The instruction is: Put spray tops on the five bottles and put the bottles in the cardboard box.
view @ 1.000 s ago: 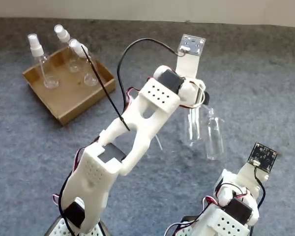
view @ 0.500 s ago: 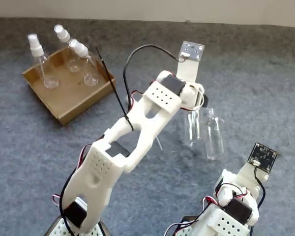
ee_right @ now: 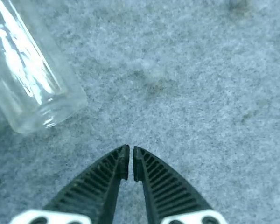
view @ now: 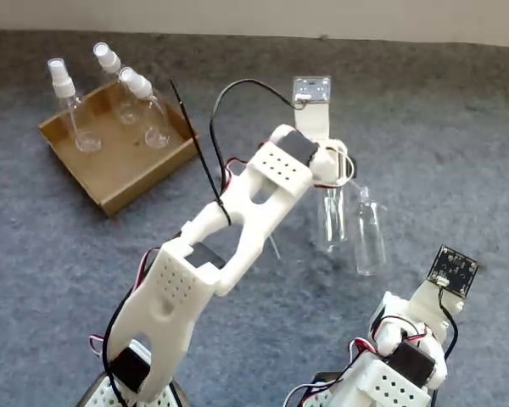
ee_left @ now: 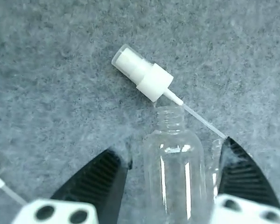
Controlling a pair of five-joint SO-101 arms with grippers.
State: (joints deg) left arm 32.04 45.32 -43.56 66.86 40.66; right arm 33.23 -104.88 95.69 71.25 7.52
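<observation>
Two clear uncapped bottles lie side by side mid-table. My left gripper [ee_left: 172, 149] is open and straddles one bottle [ee_left: 175, 177], black fingers [ee_left: 100, 179] on either side without closing on it. In the high view this bottle [view: 331, 219] lies under the left arm's wrist, with the other bottle [view: 370, 239] beside it. A loose white spray top [ee_left: 142, 74] lies just past the bottle's neck, its thin tube running beside it. My right gripper [ee_right: 130, 163] is shut and empty, low over the carpet near a bottle's base [ee_right: 32, 84]. Three capped bottles [view: 123, 93] stand in the cardboard box [view: 144, 182].
Grey carpet covers the table. The cardboard box sits at the far left. The left arm [view: 237, 220] stretches diagonally across the middle, trailing a black cable [view: 199, 153]. The right arm [view: 407, 348] sits at the near right. Another spray top's tube [ee_left: 4, 191] shows beside the left gripper.
The left arm's wrist has turned and shifted slightly to the left over the two lying bottles. The bottles, box and right arm have not moved.
</observation>
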